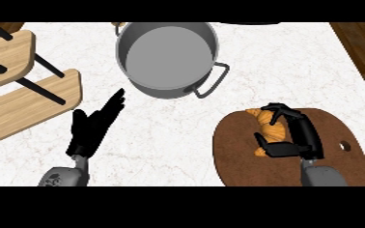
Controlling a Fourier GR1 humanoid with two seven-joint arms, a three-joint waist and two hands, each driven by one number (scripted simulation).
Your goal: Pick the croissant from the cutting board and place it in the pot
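Observation:
A golden croissant (272, 129) lies on the round dark brown cutting board (239, 159) at the lower right. My right hand (303, 136) sits over it with fingers and thumb curled round the croissant, hiding part of it. The grey steel pot (168, 58) stands at the top centre, with nothing showing inside and a loop handle (216, 80) towards the board. My left hand (94, 124) rests open at the lower left, fingers pointing up towards the pot, apart from it.
A light wooden tiered shelf with black posts occupies the left edge. The white marble counter (285, 58) ends at dark wood at the right. A small tan object (119, 24) peeks out behind the pot.

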